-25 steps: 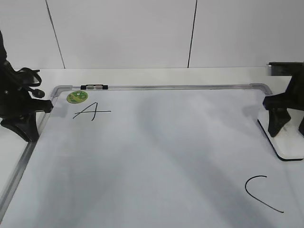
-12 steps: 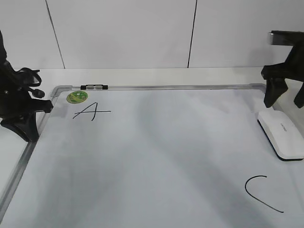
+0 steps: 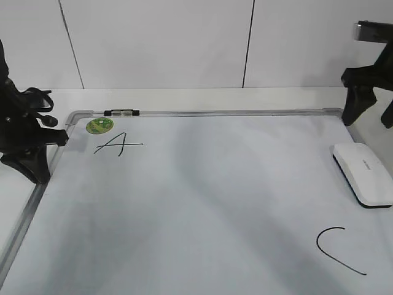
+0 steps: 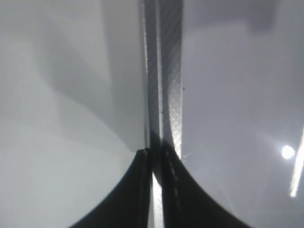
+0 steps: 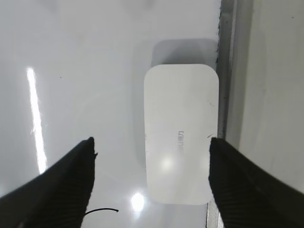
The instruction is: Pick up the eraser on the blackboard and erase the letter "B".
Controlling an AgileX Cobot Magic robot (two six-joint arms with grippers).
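Note:
The white eraser (image 3: pixel 363 174) lies flat on the blackboard (image 3: pixel 215 112) near its right edge. In the right wrist view the eraser (image 5: pixel 180 133) sits beside the metal frame. My right gripper (image 3: pixel 370 120) is open and empty, raised above and behind the eraser; in its wrist view the fingers (image 5: pixel 151 142) spread wider than the eraser. My left gripper (image 3: pixel 61 138) is shut and empty at the board's left frame (image 4: pixel 164 95), jaws (image 4: pixel 156 154) together. A black "A" (image 3: pixel 116 144) and a black "C" (image 3: pixel 338 249) show. No letter "B" shows on the board.
A round green sticker (image 3: pixel 99 125) and a small black-and-clear marker (image 3: pixel 121 112) lie at the board's far left corner. The white table surrounds the board, with a white wall behind. A tip of the "C" stroke (image 5: pixel 102 210) shows below the eraser.
My right gripper has risen from around the eraser and moved back, leaving the eraser lying on the board. The left arm has not moved.

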